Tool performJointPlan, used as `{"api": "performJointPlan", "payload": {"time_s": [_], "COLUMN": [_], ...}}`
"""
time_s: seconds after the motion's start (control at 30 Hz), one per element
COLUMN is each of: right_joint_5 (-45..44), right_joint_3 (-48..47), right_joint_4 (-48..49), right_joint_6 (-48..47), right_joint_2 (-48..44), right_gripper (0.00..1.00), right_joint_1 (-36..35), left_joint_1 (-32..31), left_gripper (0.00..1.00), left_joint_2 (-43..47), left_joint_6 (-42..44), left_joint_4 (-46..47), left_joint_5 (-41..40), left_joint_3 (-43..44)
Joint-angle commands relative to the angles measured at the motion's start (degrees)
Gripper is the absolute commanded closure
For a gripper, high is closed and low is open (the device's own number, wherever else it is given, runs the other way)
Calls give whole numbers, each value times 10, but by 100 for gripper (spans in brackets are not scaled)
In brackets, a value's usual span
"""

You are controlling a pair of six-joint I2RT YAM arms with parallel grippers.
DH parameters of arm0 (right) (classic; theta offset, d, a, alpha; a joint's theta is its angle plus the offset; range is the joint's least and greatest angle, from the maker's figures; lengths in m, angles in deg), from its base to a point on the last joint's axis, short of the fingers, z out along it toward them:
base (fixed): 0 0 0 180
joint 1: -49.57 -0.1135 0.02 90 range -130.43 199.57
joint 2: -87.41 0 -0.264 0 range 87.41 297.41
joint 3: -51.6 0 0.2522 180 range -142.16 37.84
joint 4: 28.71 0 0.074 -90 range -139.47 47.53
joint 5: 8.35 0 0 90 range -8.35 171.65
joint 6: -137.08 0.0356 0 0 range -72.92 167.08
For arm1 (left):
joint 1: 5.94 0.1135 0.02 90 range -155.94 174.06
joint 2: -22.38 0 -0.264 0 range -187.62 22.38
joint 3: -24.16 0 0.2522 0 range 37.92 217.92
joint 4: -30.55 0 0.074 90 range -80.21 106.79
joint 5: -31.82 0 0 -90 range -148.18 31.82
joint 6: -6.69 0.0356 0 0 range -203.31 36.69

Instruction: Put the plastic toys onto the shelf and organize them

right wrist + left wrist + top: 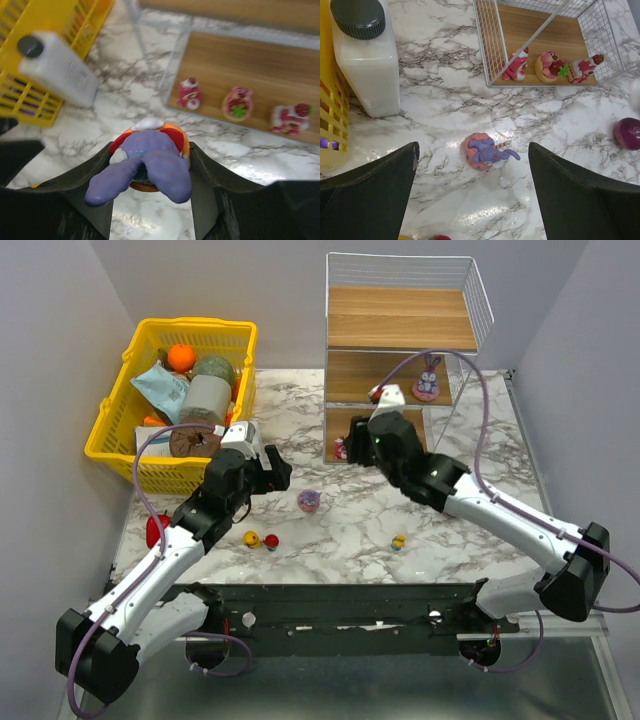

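Nine toys are showing across the views, listed here by place.

Held: the right gripper (150, 172) is clamping the first bunny (150, 155), which is purple and long-eared on an orange-red base. One finger is pressing against each of its flanks. In the top view this arm is reaching to the front of the shelf (400, 315), right of frame centre.

Shelf, middle board: the second bunny (428, 380) is standing upright, upper right of the top view.

Shelf, bottom board: three pink-red figures (550, 65) are standing in a row near the front edge, upper right of the left wrist view.

Table (340, 530):
- The third bunny (487, 150), on a pink base, is lying on its side at frame centre.
- It is appearing between the fingers of the left gripper (472, 147), which is hanging fully spread and grasping nothing.
- A yellow-haired doll (252, 538) and a red doll (271, 541) are sitting just beside each other, lower left of centre.
- Another small doll (398, 542) is sitting well apart from them, lower right of centre.

Other stock:
- A purple ball (627, 132) is resting at the right edge.
- A dark-capped white bottle (365, 60) is standing just beside the yellow basket (330, 115), upper left.
- A red pepper-shaped item (155, 530) is lying at the left.
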Motion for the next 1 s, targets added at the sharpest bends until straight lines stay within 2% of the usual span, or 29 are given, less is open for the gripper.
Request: {"api": "performJointPlan", "payload": {"time_s": [0.0, 0.13, 0.37, 0.73, 0.97], "right_joint_5": [-4, -12, -22, -49, -61], "right_joint_3": [-97, -178, -243, -289, -285], "right_joint_4": [-120, -163, -173, -171, -144], "right_joint_6": [16, 9, -4, -3, 0], "right_joint_2": [-7, 32, 79, 140, 151], "right_gripper": [67, 67, 67, 64, 64], "right_joint_1": [77, 125, 161, 182, 186], "left_joint_1": [7, 8, 9, 11, 12], "left_gripper": [1, 1, 1, 1, 1], "left_joint_2": [9, 8, 11, 6, 4], "left_joint_6": [5, 7, 8, 10, 11], "left_joint_4": [-7, -7, -8, -6, -6], "left_joint_5": [-10, -10, -8, -7, -7], "left_joint_3": [-1, 3, -1, 0, 0]}}
